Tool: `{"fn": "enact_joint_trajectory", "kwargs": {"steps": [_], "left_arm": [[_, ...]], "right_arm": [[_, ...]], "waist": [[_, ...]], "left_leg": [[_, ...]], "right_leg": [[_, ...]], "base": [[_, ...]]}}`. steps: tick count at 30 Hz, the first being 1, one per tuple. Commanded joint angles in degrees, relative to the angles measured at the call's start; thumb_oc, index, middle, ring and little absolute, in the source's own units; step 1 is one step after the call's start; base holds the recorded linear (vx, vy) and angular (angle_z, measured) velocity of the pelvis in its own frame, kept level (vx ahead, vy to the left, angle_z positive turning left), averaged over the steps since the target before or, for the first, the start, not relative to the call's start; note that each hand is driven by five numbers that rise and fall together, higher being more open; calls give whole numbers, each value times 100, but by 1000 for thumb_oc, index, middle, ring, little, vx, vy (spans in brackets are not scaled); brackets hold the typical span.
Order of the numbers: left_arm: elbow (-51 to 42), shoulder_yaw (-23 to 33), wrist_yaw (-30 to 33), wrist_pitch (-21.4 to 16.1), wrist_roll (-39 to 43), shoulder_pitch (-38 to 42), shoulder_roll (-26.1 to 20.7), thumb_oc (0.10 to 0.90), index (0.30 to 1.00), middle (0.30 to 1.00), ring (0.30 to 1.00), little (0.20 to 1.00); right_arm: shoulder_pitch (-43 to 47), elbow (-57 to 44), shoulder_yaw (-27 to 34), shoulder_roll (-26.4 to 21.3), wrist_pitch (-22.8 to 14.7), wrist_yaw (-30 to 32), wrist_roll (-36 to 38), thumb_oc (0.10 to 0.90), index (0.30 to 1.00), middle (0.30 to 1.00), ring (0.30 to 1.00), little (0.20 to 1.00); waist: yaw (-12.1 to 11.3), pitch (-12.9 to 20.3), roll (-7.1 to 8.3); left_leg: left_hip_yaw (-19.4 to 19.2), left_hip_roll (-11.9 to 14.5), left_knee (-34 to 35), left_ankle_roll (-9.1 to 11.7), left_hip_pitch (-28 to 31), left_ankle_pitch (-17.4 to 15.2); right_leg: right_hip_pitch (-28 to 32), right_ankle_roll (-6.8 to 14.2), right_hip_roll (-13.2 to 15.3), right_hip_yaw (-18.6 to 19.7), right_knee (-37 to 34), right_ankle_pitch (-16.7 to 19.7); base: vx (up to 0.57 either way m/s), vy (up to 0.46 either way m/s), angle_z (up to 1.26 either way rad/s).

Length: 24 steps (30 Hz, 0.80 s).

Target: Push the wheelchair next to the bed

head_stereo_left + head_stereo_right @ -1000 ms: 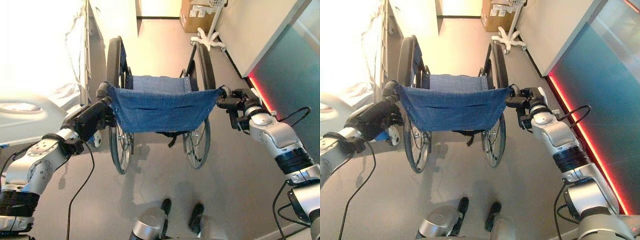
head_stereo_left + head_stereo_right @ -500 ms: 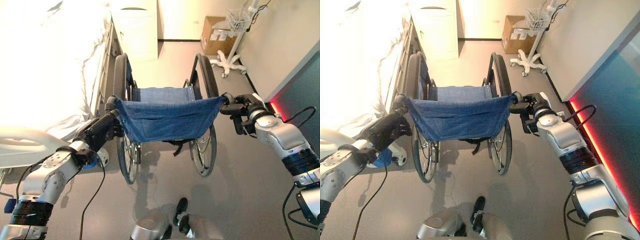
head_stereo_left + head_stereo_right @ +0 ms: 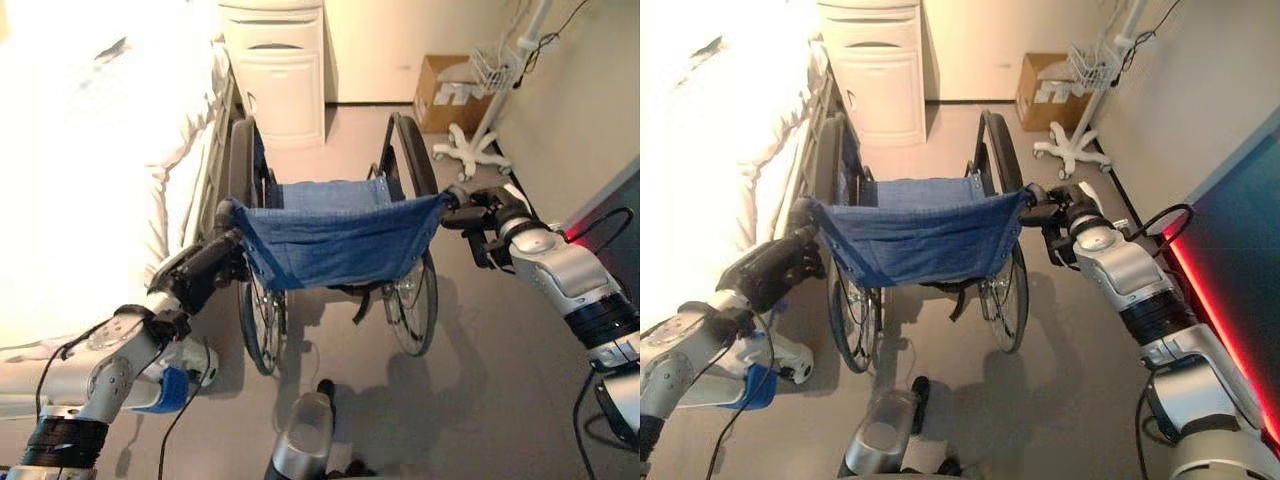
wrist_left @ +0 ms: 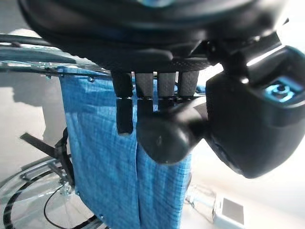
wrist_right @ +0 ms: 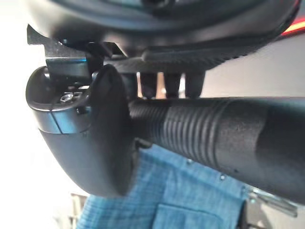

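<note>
Comparing with 1 s ago, the wheelchair [image 3: 330, 235] stands farther along the bed [image 3: 90, 160], now close to the cabinet [image 3: 275, 60]. Its long axis runs parallel to the bed, seat facing away from the robot. Left hand [image 3: 200, 270] and right hand [image 3: 480, 215] fingers are curled around the 2 rear push handles.

Wheelchair [image 3: 335, 240] and cardboard box [image 3: 448, 92] on grey floor [image 3: 480, 350]

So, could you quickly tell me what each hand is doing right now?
Left hand: shut on the wheelchair's left push handle.
Right hand: shut on the wheelchair's right push handle.
</note>
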<state>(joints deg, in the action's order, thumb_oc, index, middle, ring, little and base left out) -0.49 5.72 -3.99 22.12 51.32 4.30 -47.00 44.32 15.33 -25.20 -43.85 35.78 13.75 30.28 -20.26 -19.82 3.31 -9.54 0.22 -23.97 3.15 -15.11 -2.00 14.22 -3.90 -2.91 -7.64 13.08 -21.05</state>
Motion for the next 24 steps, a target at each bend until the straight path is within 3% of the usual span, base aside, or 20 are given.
{"fn": "enact_joint_trajectory", "kwargs": {"steps": [1, 2, 4, 5, 6, 7, 8, 9, 10, 11, 13, 15, 19, 24], "left_arm": [[250, 631, 56, -552, 32, 775, -571, 400, 300, 300, 300, 300], [254, 628, 53, -552, 30, 778, -574, 400, 300, 300, 300, 300], [338, 596, 4, -548, 27, 871, -669, 400, 300, 300, 300, 300], [388, 578, 30, -555, 100, 924, -701, 400, 300, 300, 300, 300], [530, 424, 107, -515, 260, 1156, -768, 400, 300, 300, 300, 300], [567, 394, 101, -505, 274, 1202, -783, 400, 300, 300, 300, 300], [656, 282, 47, -517, 287, 1296, -813, 400, 300, 300, 300, 300], [667, 166, -71, -537, 256, 1355, -868, 400, 300, 300, 300, 300], [674, 64, -199, -603, 289, 1424, -947, 400, 300, 300, 300, 300], [654, -60, -261, -734, 446, 1526, -1051, 400, 300, 300, 300, 300], [694, -151, -243, -768, 498, 1664, -1100, 400, 300, 300, 300, 300], [753, -322, -161, -784, 399, 1908, -1096, 400, 300, 300, 300, 300], [417, -128, -53, -773, 226, 1545, -869, 400, 300, 300, 300, 300], [83, 268, -62, -689, 254, 937, -713, 400, 300, 300, 300, 300]], "right_arm": [[221, -648, 56, 145, -1384, -118, -239, 400, 300, 300, 300, 300], [217, -650, 59, 146, -1384, -117, -239, 400, 300, 300, 300, 300], [134, -687, 88, 141, -1481, -120, -226, 400, 300, 300, 300, 300], [146, -701, 69, 123, -1498, -117, -180, 400, 300, 300, 300, 300], [185, -767, 21, 129, -1440, -99, -196, 400, 300, 300, 300, 300], [183, -779, 25, 134, -1430, -109, -224, 400, 300, 300, 300, 300], [160, -827, 39, 112, -1393, -123, -289, 400, 300, 300, 300, 300], [134, -876, 53, 36, -1374, -106, -347, 400, 300, 300, 300, 300], [104, -905, 103, -90, -1375, -45, -341, 400, 300, 300, 300, 300], [28, -904, 253, -359, -1503, -71, -302, 400, 300, 300, 300, 300], [-1, -912, 332, -467, -1563, -65, -228, 400, 300, 300, 300, 300], [108, -1070, 378, -472, -1415, 109, -55, 400, 300, 300, 300, 300], [284, -1245, 390, -536, -1081, 60, 126, 400, 300, 300, 300, 300], [363, -1185, 345, -766, -936, -88, 177, 400, 300, 300, 300, 300]], "waist": [[133, 1007, 157], [129, 1012, 162], [101, 1077, 244], [113, 1112, 196], [287, 1090, 97], [312, 1100, 55], [410, 1084, -22], [507, 1044, -118], [585, 992, -126], [675, 900, -121], [780, 831, -95], [932, 728, 97], [869, 771, 300], [848, 932, 366]], "left_leg": [[-17, -718, 1830, -595, 150, 788], [-22, -723, 1834, -602, 149, 786], [240, -843, 2026, -764, 400, 747], [331, -778, 2057, -780, 475, 758], [543, -751, 1943, -781, 656, 674], [590, -718, 1919, -772, 661, 674], [721, -701, 1869, -750, 719, 660], [870, -649, 1801, -708, 787, 627], [1081, -661, 1723, -669, 864, 531], [1404, -646, 1590, -610, 965, 340], [1606, -631, 1456, -582, 1012, 147], [1894, -480, 1254, -459, 1110, -230], [2038, -209, 1154, -318, 1237, -393], [1749, 224, 924, -31, 1106, 73]], "right_leg": [[225, 833, -246, -753, 644, 1381], [214, 841, -238, -749, 663, 1372], [-147, 1515, -198, -607, 2075, 2625], [-364, 1647, -237, -512, 2456, 3023], [-863, 1553, 35, -322, 2567, 2993], [-948, 1512, 68, -308, 2511, 2972], [-1142, 1378, 259, -363, 2326, 2670], [-1335, 1214, 432, -374, 1901, 2351], [-1475, 1123, 610, -290, 1126, 2311], [-1717, 1055, 864, -167, 194, 2337], [-1769, 1098, 983, -62, -265, 2467], [-2015, 1257, 1231, 329, -1082, 2942], [-1855, 1361, 1136, 215, -1093, 2817], [-1513, 1101, 966, -206, -1170, 2490]], "base": [[493, -33, 6], [338, 29, -35], [335, 24, -27], [402, -6, 0], [317, -9, 8], [338, -17, 12], [243, -64, 32], [259, -167, 50], [240, -357, 80], [198, -420, 100], [181, -368, 113], [264, -535, 108], [218, -305, 62], [192, -171, 44]]}}
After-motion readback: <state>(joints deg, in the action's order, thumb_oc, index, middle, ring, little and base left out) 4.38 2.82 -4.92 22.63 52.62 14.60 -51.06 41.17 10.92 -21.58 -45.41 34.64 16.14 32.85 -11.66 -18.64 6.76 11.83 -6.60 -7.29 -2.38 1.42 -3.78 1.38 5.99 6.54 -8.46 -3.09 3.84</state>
